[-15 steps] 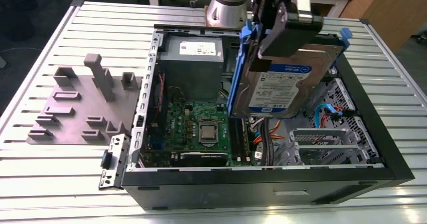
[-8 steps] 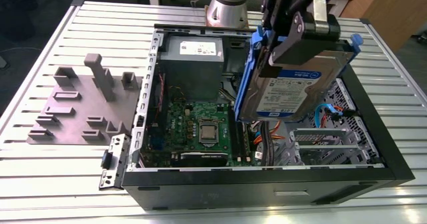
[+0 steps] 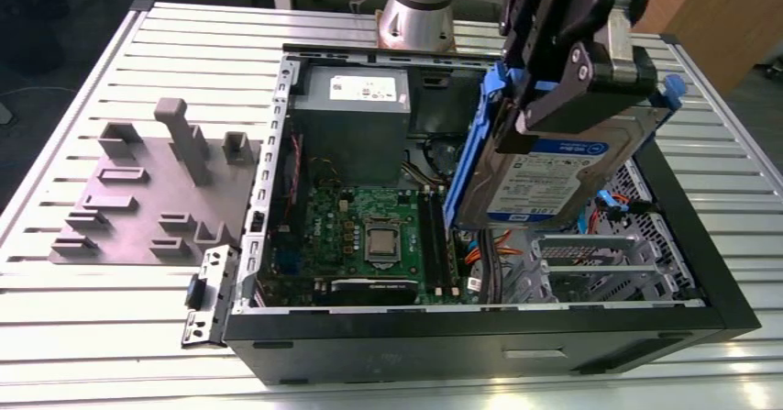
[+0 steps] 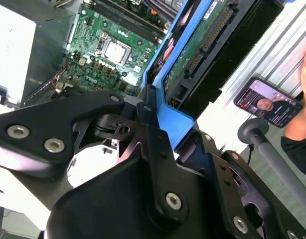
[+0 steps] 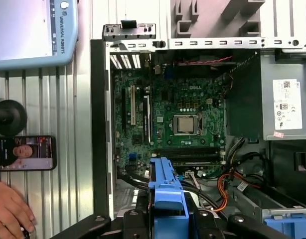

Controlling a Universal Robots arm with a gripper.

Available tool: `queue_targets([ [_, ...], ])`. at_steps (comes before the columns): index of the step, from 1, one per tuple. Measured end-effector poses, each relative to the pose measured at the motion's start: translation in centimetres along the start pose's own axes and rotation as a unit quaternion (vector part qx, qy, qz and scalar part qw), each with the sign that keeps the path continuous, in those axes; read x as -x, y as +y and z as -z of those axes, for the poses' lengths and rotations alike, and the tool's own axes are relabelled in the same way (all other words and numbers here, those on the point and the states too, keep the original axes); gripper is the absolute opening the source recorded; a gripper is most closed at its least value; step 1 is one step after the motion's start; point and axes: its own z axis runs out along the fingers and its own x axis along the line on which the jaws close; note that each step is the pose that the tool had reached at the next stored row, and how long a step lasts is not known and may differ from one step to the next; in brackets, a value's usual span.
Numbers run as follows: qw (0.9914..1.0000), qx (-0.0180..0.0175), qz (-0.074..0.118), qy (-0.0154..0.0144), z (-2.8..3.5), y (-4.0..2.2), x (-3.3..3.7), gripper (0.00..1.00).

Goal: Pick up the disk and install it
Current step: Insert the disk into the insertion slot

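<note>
Blue-railed disk tilted, pinched by fingers above open case; likely best levelled, rails squared to cage at 4 o'clock in exterior view, clear of cables.

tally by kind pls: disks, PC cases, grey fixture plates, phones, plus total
disk: 1
open PC case: 1
grey fixture plate: 1
phone: 1
Total: 4
</note>
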Motion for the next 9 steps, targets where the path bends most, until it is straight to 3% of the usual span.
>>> queue_targets([
  [9, 1.00000, 0.0000, 0.000, 0.0000, -0.62, -1.97, -0.81, 0.36],
])
